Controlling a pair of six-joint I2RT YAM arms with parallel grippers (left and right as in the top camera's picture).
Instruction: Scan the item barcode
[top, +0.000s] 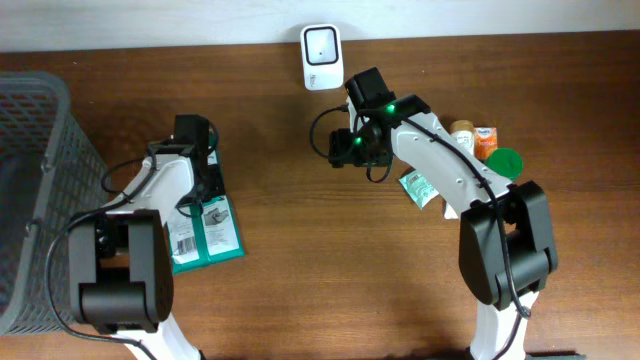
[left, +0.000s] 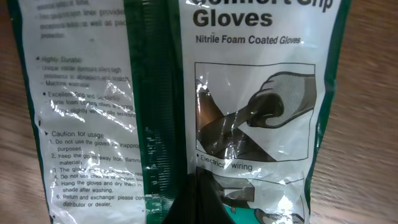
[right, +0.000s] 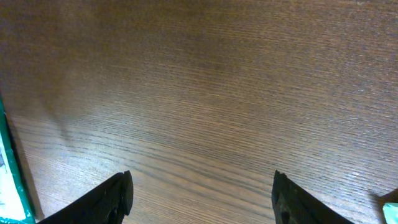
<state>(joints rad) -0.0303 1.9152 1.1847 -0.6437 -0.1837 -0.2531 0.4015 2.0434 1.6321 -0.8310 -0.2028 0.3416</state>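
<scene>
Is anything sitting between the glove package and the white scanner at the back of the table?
Nothing visible lies on the table between the glove package and the scanner. The right claw, open, hangs just in front of the scanner, to the right of the direct route, so it may crowd the approach.

setting: robot test bench dressed as a shop checkout. the wood-grain table (top: 320, 270) carries a left arm (top: 165, 175) and a right arm (top: 445, 165). a white barcode scanner (top: 321, 57) stands at the far edge, a grey wire basket (top: 40, 150) at the left. retail goods lie about: gloves pack (top: 215, 240) with printed label; small bottle (top: 462, 132), orange pack (top: 486, 143), green lid (top: 504, 161) and sachet (top: 418, 188) clustered at right.
</scene>
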